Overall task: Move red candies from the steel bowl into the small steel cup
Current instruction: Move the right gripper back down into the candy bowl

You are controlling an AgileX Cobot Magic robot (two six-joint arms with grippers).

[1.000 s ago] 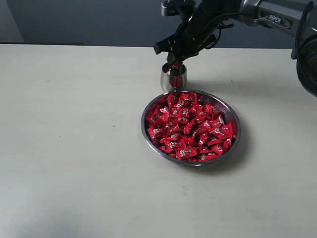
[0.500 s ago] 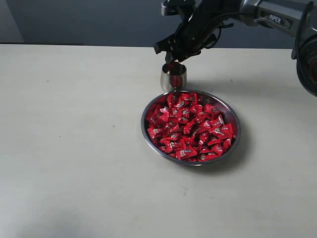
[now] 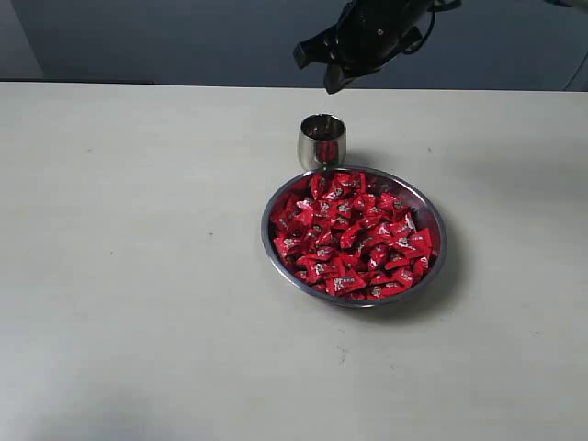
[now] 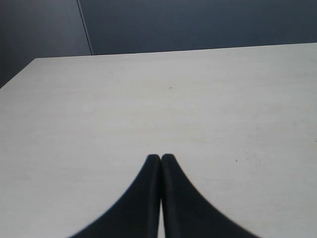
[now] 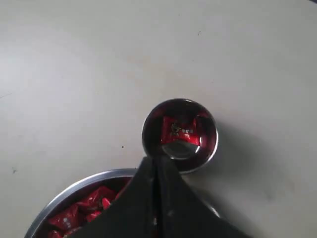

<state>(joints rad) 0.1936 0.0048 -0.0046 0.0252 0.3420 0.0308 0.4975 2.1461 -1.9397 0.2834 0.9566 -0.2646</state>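
At the top middle, the right gripper (image 3: pixel 331 81), pinched together and empty, could knock over the small steel cup (image 3: pixel 322 141) by dipping low.

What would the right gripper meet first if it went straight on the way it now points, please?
Probably the small steel cup, at its rim on the side nearest the steel bowl; depth is unclear.

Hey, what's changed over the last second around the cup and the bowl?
The right gripper let a red candy drop into the small steel cup, rose clear and shut empty. The cup, the steel bowl and its red candies stayed put.
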